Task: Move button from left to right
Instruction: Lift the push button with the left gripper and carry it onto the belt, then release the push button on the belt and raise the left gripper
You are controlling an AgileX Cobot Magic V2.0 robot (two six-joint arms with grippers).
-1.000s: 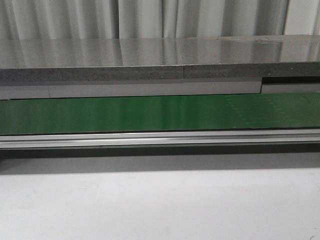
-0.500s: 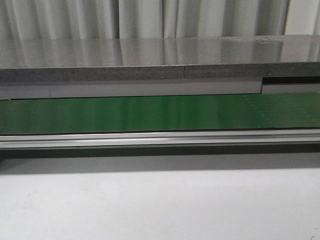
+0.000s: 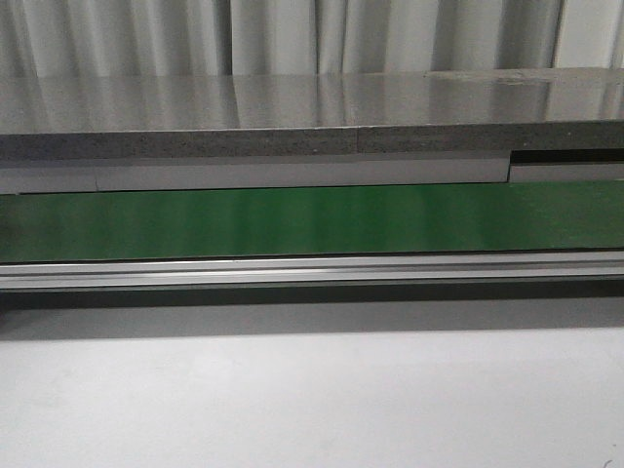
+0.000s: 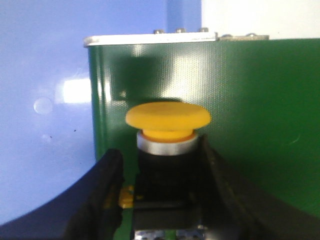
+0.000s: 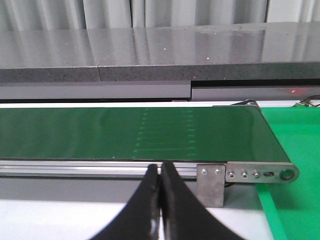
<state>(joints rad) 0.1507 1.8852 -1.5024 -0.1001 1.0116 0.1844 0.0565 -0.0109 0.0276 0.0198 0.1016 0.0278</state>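
Left wrist: button (image 4: 168, 120) yellow mushroom cap, black body.

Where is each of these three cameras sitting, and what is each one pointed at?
Front view: looks forward over the green belt; no arm shows.
Left wrist view: on the left arm; left gripper fingers flank the button.
Right wrist view: on the right arm; shut right gripper before the belt's end.
All three share the belt.
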